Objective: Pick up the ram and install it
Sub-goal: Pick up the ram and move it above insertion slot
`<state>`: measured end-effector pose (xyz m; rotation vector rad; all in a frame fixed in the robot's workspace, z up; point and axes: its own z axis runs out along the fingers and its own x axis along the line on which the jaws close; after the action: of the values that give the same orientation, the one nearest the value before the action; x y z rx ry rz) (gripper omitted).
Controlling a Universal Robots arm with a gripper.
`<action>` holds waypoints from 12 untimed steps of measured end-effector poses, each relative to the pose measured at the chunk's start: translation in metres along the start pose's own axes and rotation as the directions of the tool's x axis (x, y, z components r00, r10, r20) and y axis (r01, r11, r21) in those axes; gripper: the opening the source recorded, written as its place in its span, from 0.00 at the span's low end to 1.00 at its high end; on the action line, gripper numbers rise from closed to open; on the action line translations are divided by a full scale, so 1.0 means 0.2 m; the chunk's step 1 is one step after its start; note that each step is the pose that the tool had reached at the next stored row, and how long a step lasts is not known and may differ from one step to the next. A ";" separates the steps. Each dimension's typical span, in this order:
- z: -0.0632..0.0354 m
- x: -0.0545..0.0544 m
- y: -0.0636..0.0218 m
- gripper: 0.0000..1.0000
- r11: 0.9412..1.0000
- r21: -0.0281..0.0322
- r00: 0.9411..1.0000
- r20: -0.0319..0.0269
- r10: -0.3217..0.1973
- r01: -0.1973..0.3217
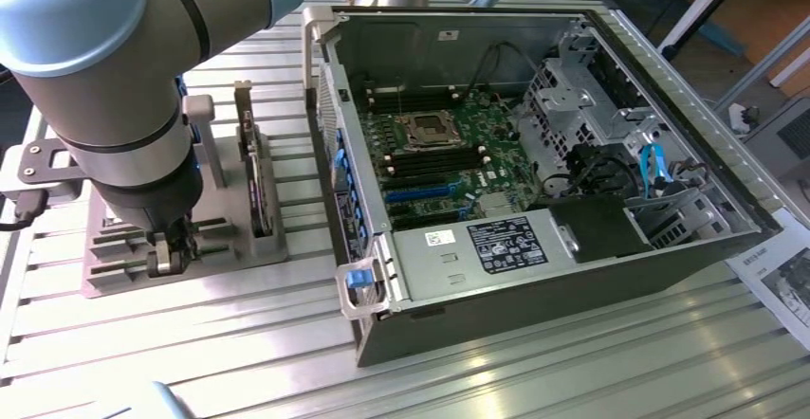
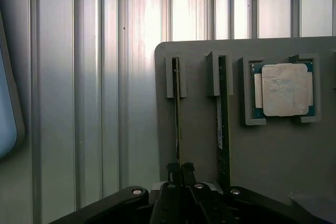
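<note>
While the dark metal gripper pinches the long, thin green ram standing in the flat grey holder, at nine o'clock from the open black computer case, a crooked pull could jam or bend it in its slot. I count two sticks with the other ram, one square silver chip, one holder and one case.
</note>
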<state>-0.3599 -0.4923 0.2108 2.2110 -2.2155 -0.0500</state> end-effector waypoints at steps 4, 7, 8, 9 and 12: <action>0.000 0.00 0.000 0.12 1.000 0.000 1.000 0.000 0.000 0.000; -0.009 0.00 0.000 0.12 1.000 0.000 1.000 0.000 0.000 0.000; -0.011 0.00 0.000 0.12 1.000 0.000 1.000 0.000 0.000 0.000; -0.013 0.00 -0.001 0.12 1.000 0.000 1.000 0.000 0.000 0.000; -0.025 0.00 -0.003 0.12 1.000 0.000 1.000 0.000 0.000 0.000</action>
<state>-0.3591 -0.4923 0.2158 2.2110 -2.2155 -0.0502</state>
